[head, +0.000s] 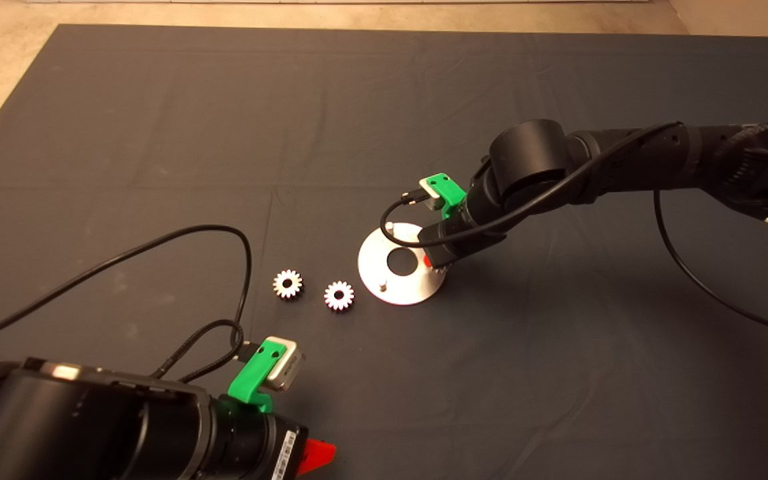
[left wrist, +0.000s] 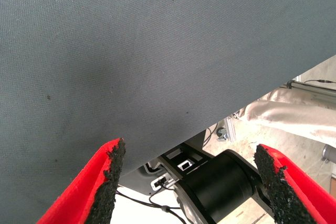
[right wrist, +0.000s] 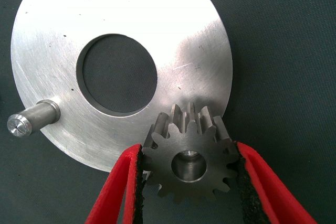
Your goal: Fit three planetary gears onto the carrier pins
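From the head view, the right claw (head: 435, 261) is down at the near-right rim of the carrier disc (head: 384, 287), which lies flat on the table (head: 157, 133). Two carrier pins (head: 382, 287) stand bare on the disc. Two planetary gears (head: 288, 284) lie flat on the mat just left of the disc, close together but apart. The left claw (head: 314, 455) waits at the lower left edge.

The left wrist view shows that claw's fingers (left wrist: 107, 174) spread wide over bare mat, holding nothing.

In the right wrist view, the right claw pinches a third gear (right wrist: 189, 162) by its toothed rim, pads on opposite sides. Its bore axis points toward the camera, and something metallic shows inside the hole (probably the third pin's tip, though that is uncertain). The gear looks like stiff, smooth steel, heavy for its size and likely slippery, so a grip across the teeth suits it best.
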You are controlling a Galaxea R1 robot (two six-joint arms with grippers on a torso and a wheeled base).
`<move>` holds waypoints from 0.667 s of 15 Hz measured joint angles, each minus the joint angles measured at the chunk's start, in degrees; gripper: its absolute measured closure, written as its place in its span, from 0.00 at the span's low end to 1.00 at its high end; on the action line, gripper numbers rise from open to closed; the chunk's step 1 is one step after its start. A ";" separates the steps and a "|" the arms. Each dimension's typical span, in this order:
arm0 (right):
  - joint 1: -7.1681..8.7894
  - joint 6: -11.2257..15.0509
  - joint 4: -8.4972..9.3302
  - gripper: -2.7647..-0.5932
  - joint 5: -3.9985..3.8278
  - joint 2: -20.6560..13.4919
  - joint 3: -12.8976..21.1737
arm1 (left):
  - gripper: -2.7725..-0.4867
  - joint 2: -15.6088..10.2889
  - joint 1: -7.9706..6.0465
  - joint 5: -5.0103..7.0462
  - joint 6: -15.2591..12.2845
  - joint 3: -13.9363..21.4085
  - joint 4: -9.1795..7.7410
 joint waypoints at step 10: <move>0.02 0.00 0.04 0.81 0.05 0.00 0.00 | 0.45 0.00 0.00 0.00 0.00 0.00 0.00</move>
